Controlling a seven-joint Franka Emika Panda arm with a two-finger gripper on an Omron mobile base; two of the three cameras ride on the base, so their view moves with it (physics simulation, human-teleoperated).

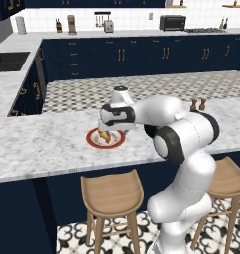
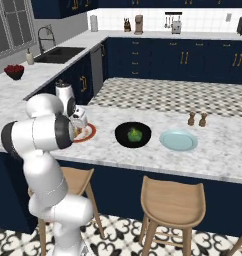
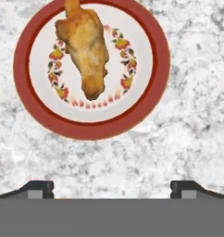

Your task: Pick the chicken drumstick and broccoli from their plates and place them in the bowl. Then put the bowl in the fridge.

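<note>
Hovering: your pincer hangs above the red-rimmed plate, jaws spread as wide as they go and holding nothing.
Drumstick: the chicken drumstick lies on that plate, thick end toward the far rim, narrow end pointing back at your fingertips.
Approach: the meat sits ahead of the jaws, not between them, so bring the hand forward over it before you descend.
Grip: turn the jaws so they close across the lumpy middle, not along its length; it looks likely to roll if pinched at the tapered tip.
Bowl: the black bowl stands just beside the red plate on the counter, with the broccoli already inside.
Blue plate: the pale blue-green plate beyond the bowl is bare.
</note>
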